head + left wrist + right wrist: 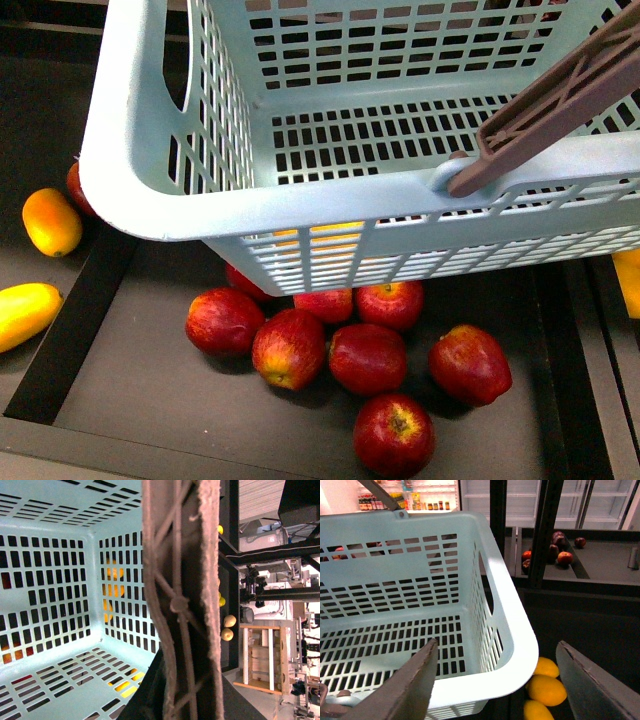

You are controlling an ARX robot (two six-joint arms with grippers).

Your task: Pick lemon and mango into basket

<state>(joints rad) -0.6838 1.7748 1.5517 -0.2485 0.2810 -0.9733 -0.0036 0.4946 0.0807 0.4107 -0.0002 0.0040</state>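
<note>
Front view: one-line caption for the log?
Empty basket over red apples; lemon and mango lie outside, to its left.

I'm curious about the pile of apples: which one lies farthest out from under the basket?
The apple lowest in the front view, its yellowish stem end turned up. The other apples all lie further back, closer to the basket.

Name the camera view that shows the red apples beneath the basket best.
The front view is best: the red apples lie in plain sight on the dark tray, just below the basket, with only a few partly hidden by its wall. Both wrist views look into the basket and give only small red glints through its slots.
</note>
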